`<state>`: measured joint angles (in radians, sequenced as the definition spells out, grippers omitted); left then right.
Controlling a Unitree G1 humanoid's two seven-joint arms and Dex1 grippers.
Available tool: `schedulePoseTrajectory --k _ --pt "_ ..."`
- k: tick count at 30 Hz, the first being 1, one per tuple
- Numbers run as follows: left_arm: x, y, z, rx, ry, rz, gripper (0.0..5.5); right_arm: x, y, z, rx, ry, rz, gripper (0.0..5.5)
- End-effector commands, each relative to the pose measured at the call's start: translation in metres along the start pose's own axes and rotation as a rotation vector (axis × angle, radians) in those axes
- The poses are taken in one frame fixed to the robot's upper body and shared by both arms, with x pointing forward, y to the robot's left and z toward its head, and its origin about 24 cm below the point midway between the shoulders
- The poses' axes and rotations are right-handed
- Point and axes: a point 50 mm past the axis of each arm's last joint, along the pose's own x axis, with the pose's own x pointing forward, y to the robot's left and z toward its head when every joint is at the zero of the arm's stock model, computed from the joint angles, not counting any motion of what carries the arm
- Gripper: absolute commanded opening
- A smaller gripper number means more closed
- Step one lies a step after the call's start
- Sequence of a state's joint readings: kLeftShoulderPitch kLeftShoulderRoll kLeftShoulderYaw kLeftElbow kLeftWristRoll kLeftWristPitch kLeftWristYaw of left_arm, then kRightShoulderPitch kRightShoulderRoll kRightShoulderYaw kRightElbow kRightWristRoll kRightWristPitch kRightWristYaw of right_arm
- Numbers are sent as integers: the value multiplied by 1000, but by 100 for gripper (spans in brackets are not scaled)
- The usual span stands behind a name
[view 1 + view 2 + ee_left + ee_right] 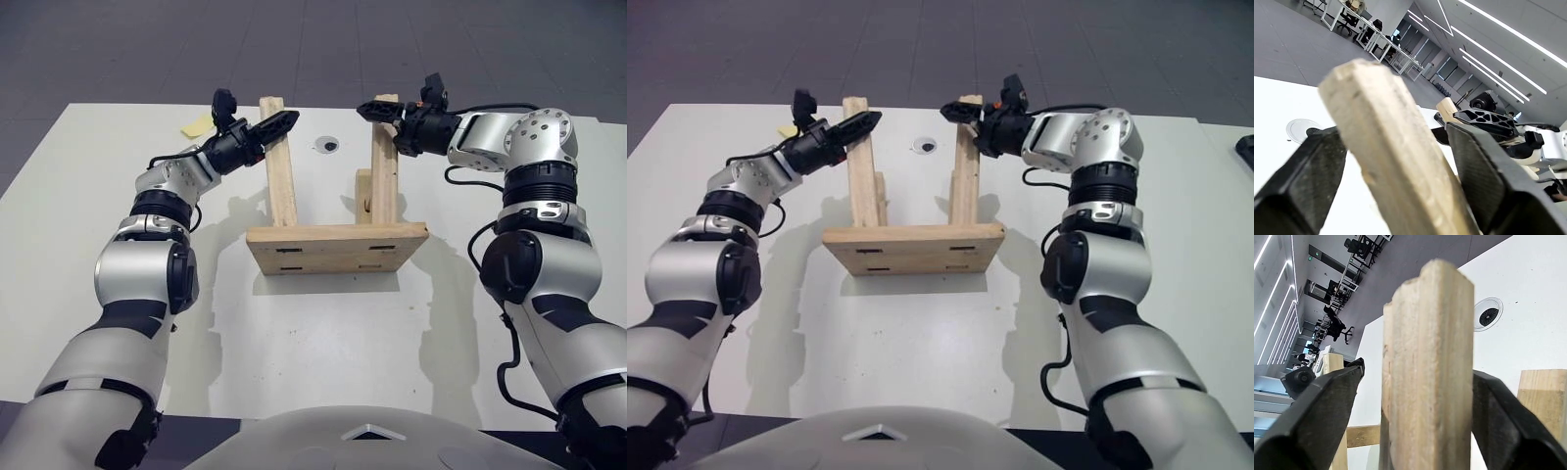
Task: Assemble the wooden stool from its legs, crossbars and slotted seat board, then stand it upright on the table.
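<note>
A small yellow note (198,125) lies on the white table (323,343) near its far left edge; whether anything is written on it is too small to tell. Just beside it, the left claw (284,121) is open around the left leg (279,166) close to the leg's far end, with a black pad (1303,186) on each side of the wood.

The stool seems to lie on its side, though the head views are steep. Its seat board (338,248) stands on one long edge, nearest the robot, and runs left to right. The board's broad face is turned toward the robot, and four short slots (290,251) show in that face. The legs run lengthwise away from the board toward the far edge of the table, spreading slightly apart. A shorter piece of wood (363,194) shows low down, below the right leg (384,171), with a gap between them.

A round cable port (329,145) sits in the table between the two leg ends. The right claw (377,110) is open around the right leg's far tip, and its fingers (1498,426) bracket the pale end grain
</note>
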<state>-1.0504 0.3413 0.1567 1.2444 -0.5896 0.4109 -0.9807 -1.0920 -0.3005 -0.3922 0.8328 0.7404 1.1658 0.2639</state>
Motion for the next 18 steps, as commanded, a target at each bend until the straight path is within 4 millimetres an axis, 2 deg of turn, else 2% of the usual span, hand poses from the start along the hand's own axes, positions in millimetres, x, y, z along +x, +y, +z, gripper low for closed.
schedulePoseTrajectory --k 1,7,13,18 --pt "0 5 -23 -96 48 4 435 17 -16 -36 77 119 -13 440" --pt "-1 4 -23 -148 51 -8 539 13 -16 -33 76 101 0 538" --pt "-3 3 -18 -176 42 -4 539 8 -17 -29 67 96 -7 538" --pt "-14 5 -8 -217 4 -6 539 -1 -19 -25 55 86 -3 538"
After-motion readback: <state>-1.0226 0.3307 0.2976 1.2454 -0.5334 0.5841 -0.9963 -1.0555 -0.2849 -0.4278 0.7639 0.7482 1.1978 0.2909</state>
